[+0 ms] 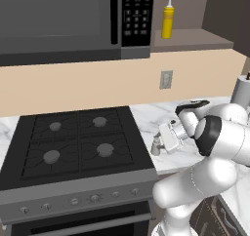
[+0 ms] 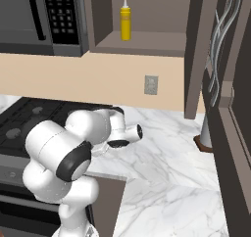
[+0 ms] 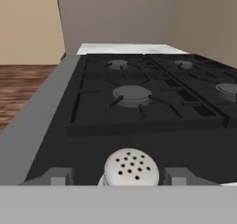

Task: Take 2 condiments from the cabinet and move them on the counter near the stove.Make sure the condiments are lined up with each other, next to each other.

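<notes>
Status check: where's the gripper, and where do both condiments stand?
Gripper low by the stove, jaws astride the shaker on the counter. Yellow bottle on the cabinet shelf. Nothing in the way.

I can read no text anywhere. The black microwave keypad [image 1: 137, 14] carries rows of pale marks (too small and blurred for me to make out), and the slim yellow squeeze bottle [image 2: 126, 21] bears no legible label.

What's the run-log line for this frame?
shaker: on counter by stove | gripper: around shaker | bottle: in cabinet
</notes>
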You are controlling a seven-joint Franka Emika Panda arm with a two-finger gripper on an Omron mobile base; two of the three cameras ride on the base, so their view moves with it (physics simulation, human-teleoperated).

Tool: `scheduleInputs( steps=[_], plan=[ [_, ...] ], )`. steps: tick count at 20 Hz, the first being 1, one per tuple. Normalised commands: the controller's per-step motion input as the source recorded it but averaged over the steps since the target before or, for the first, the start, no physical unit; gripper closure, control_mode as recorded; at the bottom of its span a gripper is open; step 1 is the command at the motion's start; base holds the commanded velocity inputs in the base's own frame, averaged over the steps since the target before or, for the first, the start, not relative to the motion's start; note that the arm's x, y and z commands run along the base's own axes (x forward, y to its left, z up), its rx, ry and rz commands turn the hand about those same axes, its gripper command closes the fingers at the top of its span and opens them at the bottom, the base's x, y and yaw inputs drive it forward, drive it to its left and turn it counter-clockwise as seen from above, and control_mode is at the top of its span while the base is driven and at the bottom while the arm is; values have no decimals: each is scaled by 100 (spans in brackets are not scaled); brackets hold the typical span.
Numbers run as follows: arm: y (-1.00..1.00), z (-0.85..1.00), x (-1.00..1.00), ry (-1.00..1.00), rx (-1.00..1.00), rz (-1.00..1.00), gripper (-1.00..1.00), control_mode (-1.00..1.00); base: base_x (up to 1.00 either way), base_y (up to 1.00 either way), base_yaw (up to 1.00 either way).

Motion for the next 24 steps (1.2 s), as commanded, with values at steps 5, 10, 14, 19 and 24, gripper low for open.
scheduleInputs(
  steps=[5, 10, 14, 19, 24],
  plan=[
    [0, -4, 0, -4, 0, 6, -100, -100, 0, 0, 0],
    [0, 2, -4, -16, 0, 8, -100, -100, 0, 0, 0],
    [0, 34, -12, -18, 0, 8, -100, -100, 0, 0, 0],
    [-4, 50, -28, -10, 0, 2, -100, -100, 0, 0, 0],
    [-1, 63, -43, 0, 0, 0, -100, -100, 0, 0, 0]
  ],
)
